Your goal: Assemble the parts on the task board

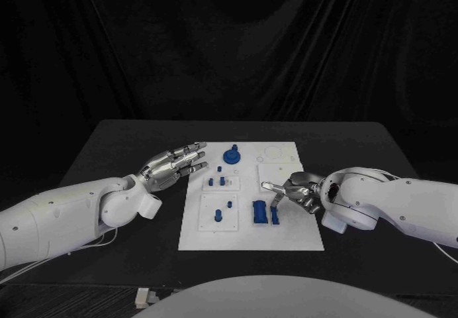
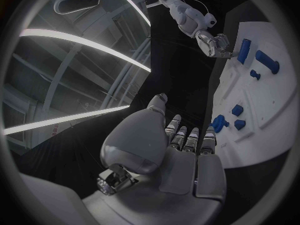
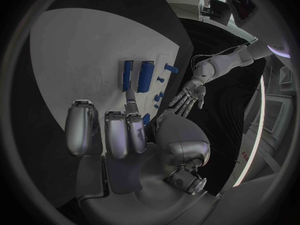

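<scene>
The white task board (image 1: 286, 232) lies in the middle of the black table. On it are a round blue piece (image 1: 232, 156), small blue pegs (image 1: 218, 179), a single peg (image 1: 218, 214), a thick blue block (image 1: 259, 212) and a thin blue bar (image 1: 274, 214). My left hand (image 1: 177, 164) hovers at the board's left edge with its fingers spread and nothing in it. Over the board's right side is my right hand (image 1: 294, 192), fingers apart, one fingertip close to the thin bar (image 3: 127, 75). It holds nothing. The left wrist view shows the round piece (image 2: 219, 122) just beyond my left fingers (image 2: 187, 137).
Two shallow white insets on the board's left half (image 1: 205, 225) carry the pegs. Round outlines (image 1: 276, 152) mark its far right corner. Black table surface (image 1: 124, 146) surrounds the board, with a dark curtain behind.
</scene>
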Available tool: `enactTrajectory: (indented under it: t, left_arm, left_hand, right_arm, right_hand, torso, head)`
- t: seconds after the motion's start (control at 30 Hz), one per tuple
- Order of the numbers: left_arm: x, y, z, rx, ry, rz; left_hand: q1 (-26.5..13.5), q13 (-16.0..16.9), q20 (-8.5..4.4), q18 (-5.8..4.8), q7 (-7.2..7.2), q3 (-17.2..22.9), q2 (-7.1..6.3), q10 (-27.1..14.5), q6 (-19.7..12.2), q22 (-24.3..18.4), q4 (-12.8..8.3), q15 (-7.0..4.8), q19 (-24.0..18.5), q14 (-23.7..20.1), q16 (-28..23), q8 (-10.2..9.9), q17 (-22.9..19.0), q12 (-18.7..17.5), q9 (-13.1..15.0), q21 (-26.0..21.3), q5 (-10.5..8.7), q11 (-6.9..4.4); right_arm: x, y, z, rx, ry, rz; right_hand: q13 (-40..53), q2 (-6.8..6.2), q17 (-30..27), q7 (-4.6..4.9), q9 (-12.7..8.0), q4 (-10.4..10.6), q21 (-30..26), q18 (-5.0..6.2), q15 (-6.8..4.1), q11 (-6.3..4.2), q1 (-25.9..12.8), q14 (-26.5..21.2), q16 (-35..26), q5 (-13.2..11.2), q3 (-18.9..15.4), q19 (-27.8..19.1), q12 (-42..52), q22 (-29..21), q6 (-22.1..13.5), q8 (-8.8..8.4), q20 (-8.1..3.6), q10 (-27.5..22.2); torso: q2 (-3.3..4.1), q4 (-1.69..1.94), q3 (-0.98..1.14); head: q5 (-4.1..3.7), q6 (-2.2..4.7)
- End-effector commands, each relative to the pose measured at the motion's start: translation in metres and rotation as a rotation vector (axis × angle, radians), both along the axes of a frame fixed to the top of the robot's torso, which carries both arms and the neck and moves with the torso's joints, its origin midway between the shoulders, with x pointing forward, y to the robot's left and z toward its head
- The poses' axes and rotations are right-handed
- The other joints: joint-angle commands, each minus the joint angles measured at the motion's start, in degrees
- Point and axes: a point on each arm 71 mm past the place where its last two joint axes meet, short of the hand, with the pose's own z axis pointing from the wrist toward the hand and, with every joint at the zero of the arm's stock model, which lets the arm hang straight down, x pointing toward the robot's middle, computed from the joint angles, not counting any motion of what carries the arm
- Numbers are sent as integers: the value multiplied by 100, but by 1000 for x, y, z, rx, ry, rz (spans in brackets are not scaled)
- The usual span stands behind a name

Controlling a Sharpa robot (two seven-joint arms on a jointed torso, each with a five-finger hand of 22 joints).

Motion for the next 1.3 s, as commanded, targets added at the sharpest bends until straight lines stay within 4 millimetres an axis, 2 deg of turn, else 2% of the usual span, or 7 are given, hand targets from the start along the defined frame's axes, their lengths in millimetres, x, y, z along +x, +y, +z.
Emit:
enactTrajectory:
  t: [0.03,0.67,0.9,1.0,1.1,1.23,1.3]
  left_arm:
    - [-1,-1,1,-26,-7,-3]
    - [-5,11,10,-50,-84,73]
    - [-5,17,33,-4,-211,108]
    - [-2,13,45,-1,-260,120]
    - [-1,7,52,-8,-304,137]
    - [2,0,59,-4,-390,181]
    - [2,-1,60,5,-442,219]
  left_hand:
    - [-4,7,50,49,34,2,47,2,-8,5,-23,34,4,9,-21,24,-7,34,5,0,22,40]
    - [-86,31,29,73,67,-90,-48,93,147,25,-20,-18,12,11,-14,115,-4,74,21,7,-7,106]
    - [-99,38,-83,97,90,-216,-148,156,272,0,258,-167,4,9,-21,162,-7,96,22,0,-253,129]
    - [-75,24,-185,99,45,-292,-233,126,290,-22,553,-280,-3,9,-21,136,-7,76,18,-7,-442,70]
    - [-3,2,-355,109,-129,-366,-347,41,225,-62,946,-521,-14,9,-21,-6,-7,28,3,-20,-742,-133]
    - [-75,-47,-660,107,-464,-454,-372,-145,-443,-62,956,-792,-14,9,-21,-355,-7,-33,-72,-20,-1019,-472]
    - [-89,-52,-758,102,-1070,-483,-387,-161,-989,-62,957,-919,-14,9,-21,-483,-7,-38,-126,-20,-1086,-728]
  right_arm:
    - [-2,0,-3,-28,16,20]
    - [14,-17,34,134,-282,-108]
    - [36,-26,100,414,-640,-231]
    - [42,-30,116,581,-719,-280]
    - [46,-34,117,722,-700,-308]
    - [45,-38,106,828,-665,-322]
    - [43,-39,98,863,-653,-325]
  right_hand:
    - [1509,-15,166,-30,-13,4,-31,21,3,-36,50,368,-33,-6,-38,32,20,1070,-27,-35,21,600]
    - [1509,70,163,-81,-102,-1,24,7,-69,-100,150,376,-32,10,-303,50,20,1084,396,142,-66,600]
    - [415,28,-2351,-103,-203,-7,-2263,452,51,-132,611,-377,-1439,254,-325,-1020,-1336,293,691,187,44,-238]
    - [-2124,-69,-5020,93,-307,-5,-4990,693,344,96,993,-1964,-4073,541,-306,-2447,-4705,-1041,616,94,319,-2653]
    - [-3747,-358,-6176,-121,-517,-4,-6812,426,1282,949,1329,-3764,-6068,564,-86,-3762,-6504,-2482,-79,-65,970,-4489]
    - [-5116,-1388,-7172,-491,-444,68,-7512,69,553,-61,1234,-7357,-7926,511,1243,-8126,-7719,-6542,-1896,-252,1031,-7074]
    - [-5671,-1467,-7327,-794,-619,62,-7573,80,350,-415,1188,-7958,-8233,492,1419,-8327,-7989,-6998,-2800,-277,770,-7621]
  torso:
    - [1,2,0]
    - [0,-1,1]
    - [-5,-5,4]
    - [0,1,4]
    - [-40,-16,9]
    - [-106,-53,32]
    - [-123,-67,45]
  head:
    - [-6,-1]
    - [-29,-1]
    - [-50,-1]
    - [-89,-1]
    - [-81,-1]
    - [-63,-1]
    - [-53,-1]
